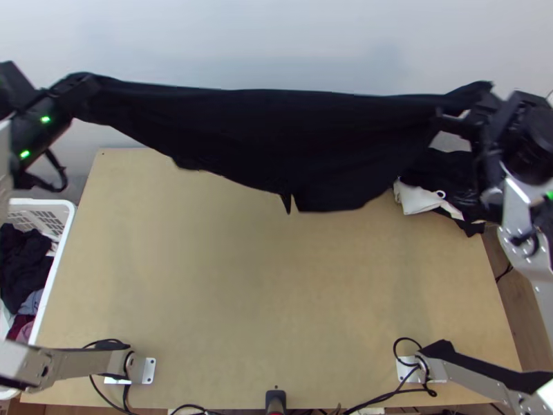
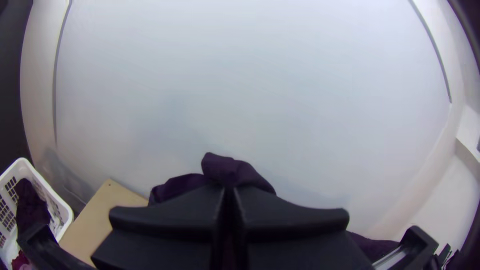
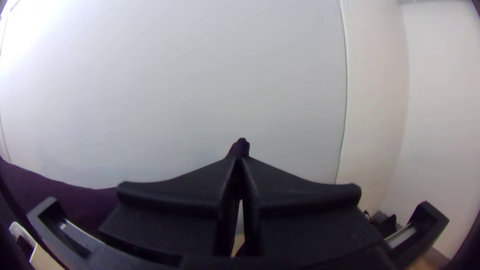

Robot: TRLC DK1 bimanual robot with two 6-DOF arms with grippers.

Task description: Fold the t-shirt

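Note:
The black t-shirt (image 1: 276, 138) hangs stretched between both grippers above the table's far part, its lower edge drooping unevenly. At its upper left end is my left gripper (image 1: 86, 93), and at its upper right end my right gripper (image 1: 470, 111). In the left wrist view, the left gripper (image 2: 229, 192) is shut on a bunched piece of the shirt (image 2: 232, 170) that pokes out past the fingers. The right wrist view has the right gripper (image 3: 240, 162) shut on a small tip of the cloth (image 3: 241, 147); more dark cloth stretches off beside it.
A white basket (image 1: 66, 214) with dark and coloured clothes stands at the table's left. Black and white garments (image 1: 422, 199) lie at the table's far right corner, below the right gripper. Cables and the arms' mounts line the near edge of the wooden table (image 1: 276, 297).

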